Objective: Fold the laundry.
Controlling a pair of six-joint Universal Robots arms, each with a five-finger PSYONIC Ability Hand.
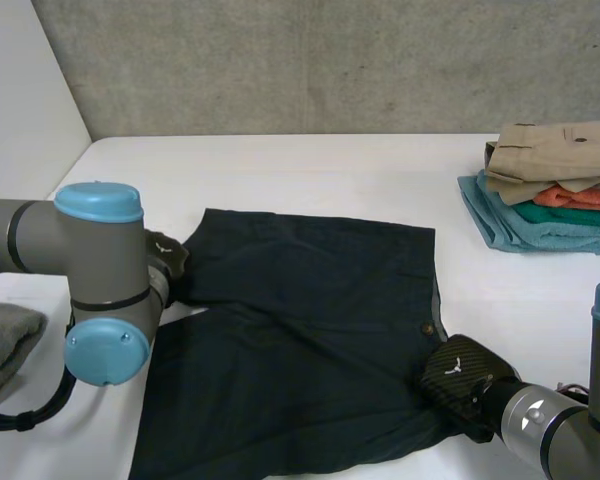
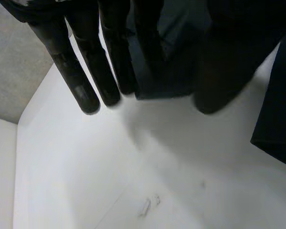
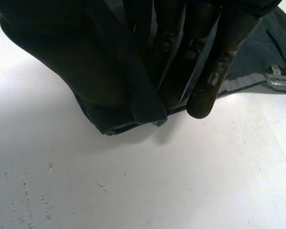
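Observation:
Dark navy shorts point(image 1: 310, 340) lie spread flat on the white table point(image 1: 310, 170). My left hand point(image 1: 167, 256) is at the shorts' left edge, half hidden behind its own arm. In the left wrist view its fingers point(image 2: 81, 81) are straight and stand apart from the thumb, with the edge of the shorts point(image 2: 174, 33) lying at the fingertips, ungripped. My right hand point(image 1: 462, 380) is at the shorts' right edge, near a button. Its fingers point(image 3: 214, 71) and thumb pinch a fold of the shorts point(image 3: 271, 43) just above the table.
A stack of folded clothes point(image 1: 550, 185) in tan, orange and teal sits at the back right. A grey cloth point(image 1: 5, 340) lies at the table's left edge. A concrete wall runs behind the table.

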